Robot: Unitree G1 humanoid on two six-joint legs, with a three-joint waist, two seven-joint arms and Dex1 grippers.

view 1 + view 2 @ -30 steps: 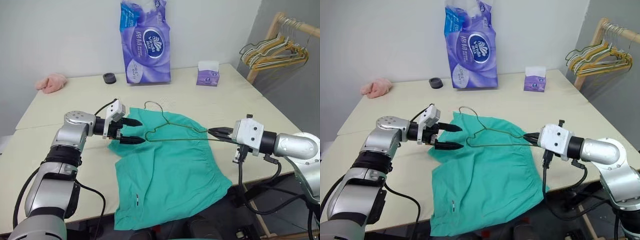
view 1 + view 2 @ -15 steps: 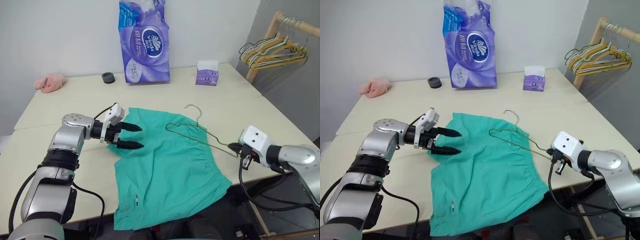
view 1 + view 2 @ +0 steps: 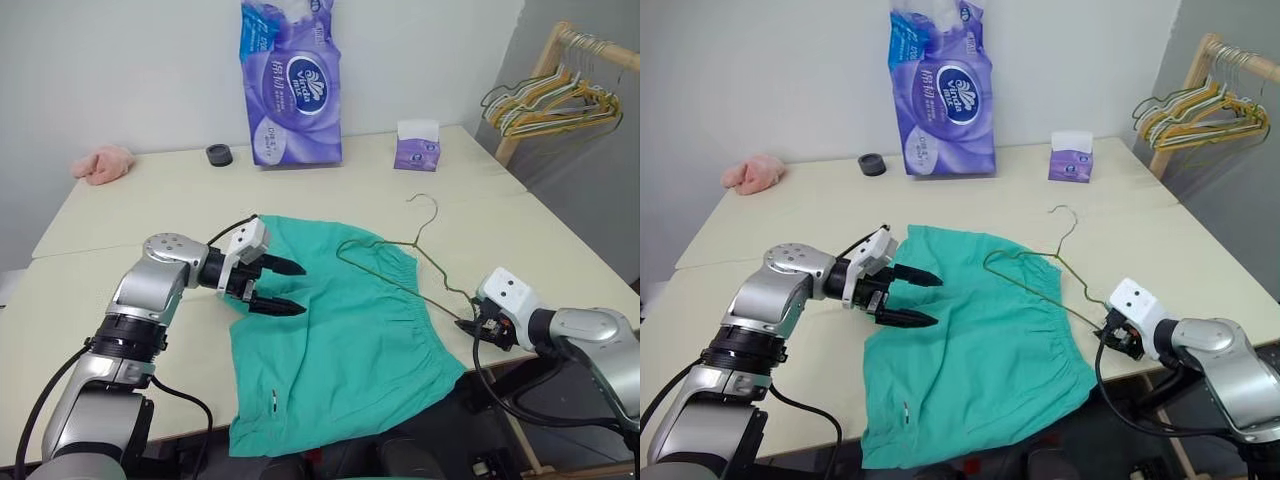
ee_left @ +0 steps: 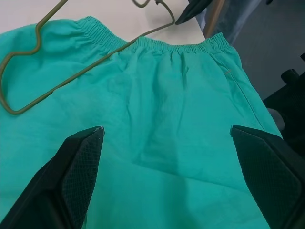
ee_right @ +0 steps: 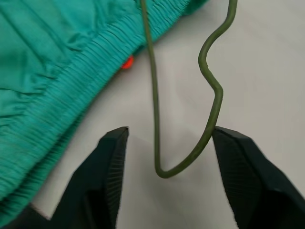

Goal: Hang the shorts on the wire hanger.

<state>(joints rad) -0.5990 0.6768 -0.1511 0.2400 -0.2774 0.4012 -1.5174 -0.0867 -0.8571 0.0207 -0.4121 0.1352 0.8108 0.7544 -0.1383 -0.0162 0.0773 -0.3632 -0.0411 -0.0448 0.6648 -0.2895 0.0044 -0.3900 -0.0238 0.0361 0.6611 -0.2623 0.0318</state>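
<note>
The teal-green shorts [image 3: 340,330] lie flat on the table, waistband toward the right, one leg hanging over the near edge. The thin olive wire hanger [image 3: 416,243] lies partly on the waistband and partly on bare table, its hook pointing away from me. My left gripper [image 3: 285,288] hovers open over the left part of the shorts [image 4: 181,119], holding nothing. At the table's near right edge my right gripper [image 5: 167,157] is open, and the hanger's bent corner [image 5: 164,172] rests on the table between its fingers.
A tall purple tissue pack [image 3: 290,85], a small purple tissue box [image 3: 416,147], a black round object [image 3: 217,154] and a pink cloth [image 3: 102,164] sit along the back of the table. A wooden rack with bunched hangers [image 3: 548,100] stands at the right.
My right gripper has sunk to the table's right edge and opened, letting go of the hanger. The hanger now lies down, further right. The left gripper drew slightly nearer over the shorts.
</note>
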